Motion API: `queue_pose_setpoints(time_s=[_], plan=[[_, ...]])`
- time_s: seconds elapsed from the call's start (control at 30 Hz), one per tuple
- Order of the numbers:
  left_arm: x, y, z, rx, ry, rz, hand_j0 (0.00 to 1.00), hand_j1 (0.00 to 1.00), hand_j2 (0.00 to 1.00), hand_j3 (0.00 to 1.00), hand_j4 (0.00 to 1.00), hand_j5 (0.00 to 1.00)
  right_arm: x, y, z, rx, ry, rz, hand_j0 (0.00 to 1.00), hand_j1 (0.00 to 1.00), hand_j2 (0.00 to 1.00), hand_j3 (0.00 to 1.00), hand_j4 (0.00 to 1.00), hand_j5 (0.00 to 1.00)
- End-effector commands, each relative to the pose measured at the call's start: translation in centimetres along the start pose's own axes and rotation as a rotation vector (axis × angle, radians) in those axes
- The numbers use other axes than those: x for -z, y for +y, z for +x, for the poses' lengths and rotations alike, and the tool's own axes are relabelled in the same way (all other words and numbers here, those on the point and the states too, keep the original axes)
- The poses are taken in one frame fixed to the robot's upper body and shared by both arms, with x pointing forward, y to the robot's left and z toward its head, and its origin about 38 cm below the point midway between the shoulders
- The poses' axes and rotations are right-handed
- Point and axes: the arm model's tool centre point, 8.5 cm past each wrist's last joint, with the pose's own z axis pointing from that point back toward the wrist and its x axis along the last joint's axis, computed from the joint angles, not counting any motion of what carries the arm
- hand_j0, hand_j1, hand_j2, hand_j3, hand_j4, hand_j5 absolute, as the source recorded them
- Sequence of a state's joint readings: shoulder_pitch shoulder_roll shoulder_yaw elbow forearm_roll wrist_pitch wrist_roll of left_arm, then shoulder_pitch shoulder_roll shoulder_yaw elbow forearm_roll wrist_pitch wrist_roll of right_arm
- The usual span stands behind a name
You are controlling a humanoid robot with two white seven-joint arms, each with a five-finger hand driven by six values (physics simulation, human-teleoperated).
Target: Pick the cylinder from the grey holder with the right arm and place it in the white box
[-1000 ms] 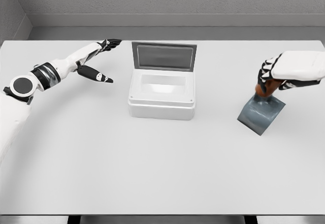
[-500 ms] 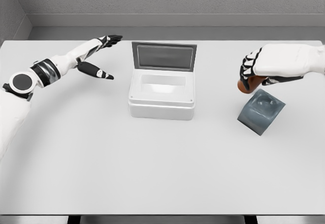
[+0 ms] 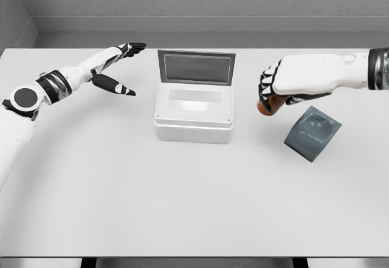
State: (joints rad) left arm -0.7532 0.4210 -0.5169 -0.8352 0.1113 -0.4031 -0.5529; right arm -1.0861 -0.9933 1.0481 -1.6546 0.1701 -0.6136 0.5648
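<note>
A: Where's the cylinder [image 3: 266, 106]?
B: Right of frame centre, clenched in the right robot hand [image 3: 271, 85], between the white box [image 3: 193, 117] and grey holder [image 3: 312, 133]. Brown end pokes down-left, axis tilted.
A: Any writing?
B: None readable. Left robot hand [image 3: 115, 67], upper left, fingers spread.

White arms, black-jointed hands

Both arms wear smooth white shells; the left arm [image 3: 67, 76] shows a grey banded wrist ring and a round black-centred joint disc; the left hand [image 3: 115, 67] and right hand [image 3: 279, 85] have white fingers with black segments.
</note>
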Motion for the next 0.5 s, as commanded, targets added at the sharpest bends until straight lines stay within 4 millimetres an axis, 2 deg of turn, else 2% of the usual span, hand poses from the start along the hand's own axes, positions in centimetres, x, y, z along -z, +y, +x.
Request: queue_pose_setpoints(time_s=[0.0,0.17,0.27,0.47], plan=[[-0.1,0.1,0.0,-0.004,-0.001,0.002,1.00,1.00,1.00,1.00,1.00,1.00,0.8,-0.2,0.2,-0.001,-0.019,0.001,0.43,0.43,0.43,0.43,0.43,0.43],[-0.1,0.3,0.1,0.000,-0.002,0.002,1.00,1.00,1.00,1.00,1.00,1.00,1.0,-1.4,0.0,-0.025,-0.016,-0.010,0.43,0.43,0.43,0.43,0.43,0.43],[0.0,0.2,0.3,0.003,-0.007,-0.001,1.00,1.00,1.00,1.00,1.00,1.00,1.9,-2.2,0.0,-0.038,-0.030,-0.022,0.43,0.43,0.43,0.43,0.43,0.43],[0.0,0.1,0.4,0.005,-0.012,-0.022,1.00,1.00,1.00,1.00,1.00,1.00,4.6,-2.6,-1.0,-0.030,-0.036,-0.027,0.43,0.43,0.43,0.43,0.43,0.43]])
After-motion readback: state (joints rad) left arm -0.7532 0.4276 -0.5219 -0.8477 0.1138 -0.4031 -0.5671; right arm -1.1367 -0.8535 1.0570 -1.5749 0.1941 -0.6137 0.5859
